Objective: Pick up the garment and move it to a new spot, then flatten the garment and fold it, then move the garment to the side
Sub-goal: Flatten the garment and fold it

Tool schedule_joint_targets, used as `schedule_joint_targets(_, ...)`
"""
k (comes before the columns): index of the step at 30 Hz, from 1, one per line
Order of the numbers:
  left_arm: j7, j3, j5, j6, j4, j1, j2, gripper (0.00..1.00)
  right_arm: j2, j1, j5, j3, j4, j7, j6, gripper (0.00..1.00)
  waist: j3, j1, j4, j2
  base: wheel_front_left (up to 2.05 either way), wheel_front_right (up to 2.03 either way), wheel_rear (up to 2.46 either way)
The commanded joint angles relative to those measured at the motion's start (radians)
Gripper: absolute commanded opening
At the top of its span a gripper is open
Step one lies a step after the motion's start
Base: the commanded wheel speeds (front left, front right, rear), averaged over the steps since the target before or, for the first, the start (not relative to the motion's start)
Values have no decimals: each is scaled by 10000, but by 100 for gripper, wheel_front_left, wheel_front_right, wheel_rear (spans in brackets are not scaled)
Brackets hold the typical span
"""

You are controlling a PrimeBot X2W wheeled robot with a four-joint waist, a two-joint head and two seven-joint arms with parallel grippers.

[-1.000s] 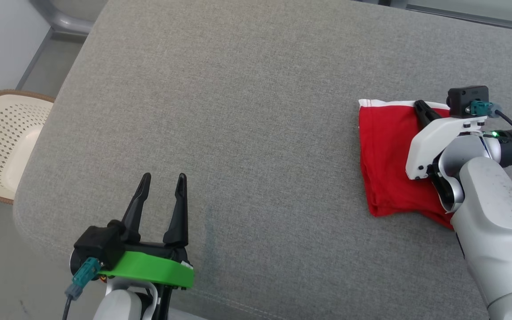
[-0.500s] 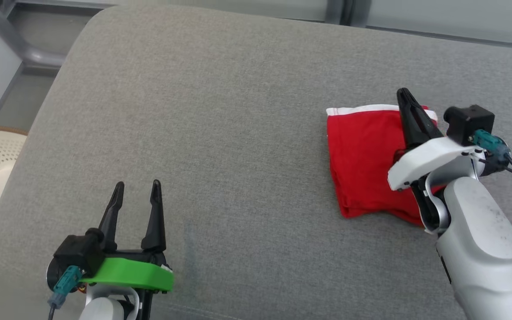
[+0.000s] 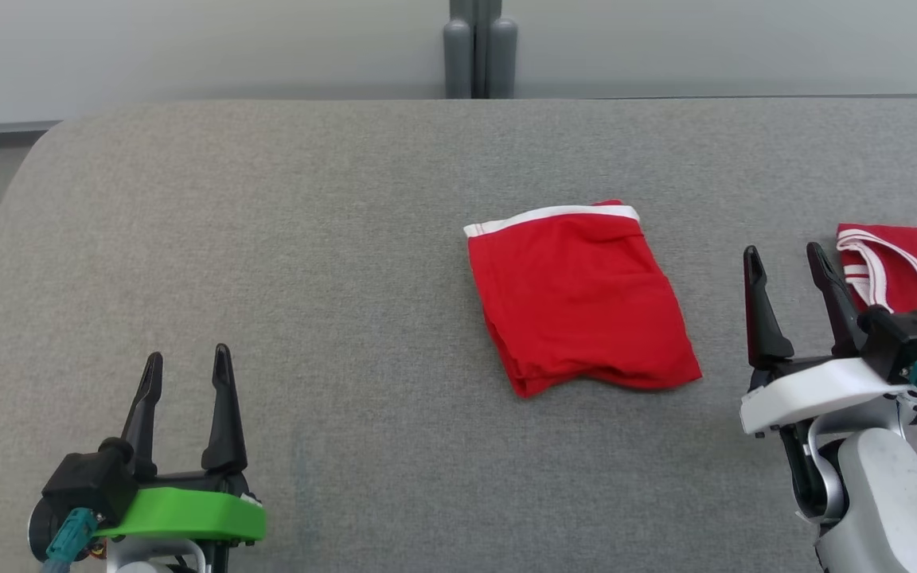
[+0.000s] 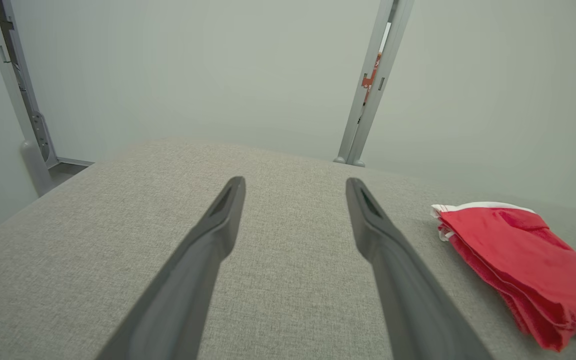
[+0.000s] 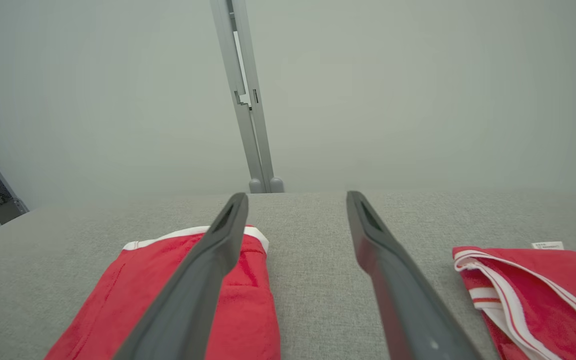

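Observation:
The garment (image 3: 578,298) is red with a white waistband. It lies folded on the grey padded surface (image 3: 307,239), right of centre in the head view, with nothing touching it. My right gripper (image 3: 785,256) stands open just to its right, fingers apart and empty. In the right wrist view the garment (image 5: 133,285) lies under and left of that gripper (image 5: 293,200). My left gripper (image 3: 188,358) is open and empty at the lower left, far from the cloth. The left wrist view has the garment (image 4: 518,250) to the right of its fingers (image 4: 293,185).
A second red garment with white stripes (image 3: 904,270) lies at the right edge, close beside my right gripper, and appears again (image 5: 543,285) in the right wrist view. A grey post (image 3: 474,48) stands against the wall behind. The surface's rounded corner (image 3: 29,151) is at the far left.
My right gripper has opened, let go of the folded garment and drawn back to its right. The head view has swung, so the striped garment is now in sight.

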Motion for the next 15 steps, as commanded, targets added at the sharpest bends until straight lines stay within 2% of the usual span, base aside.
schedule_joint_targets(1,2,102,106,-24,-20,216,40,100,-6,232,-131,-55,-93,-74,-2,100,-473,0,-621,0,0,0,0)
schedule_joint_targets(15,2,346,219,-159,455,574,42,100,-133,1252,-531,111,326,-149,-2,100,-1100,0,-1161,0,0,0,0)
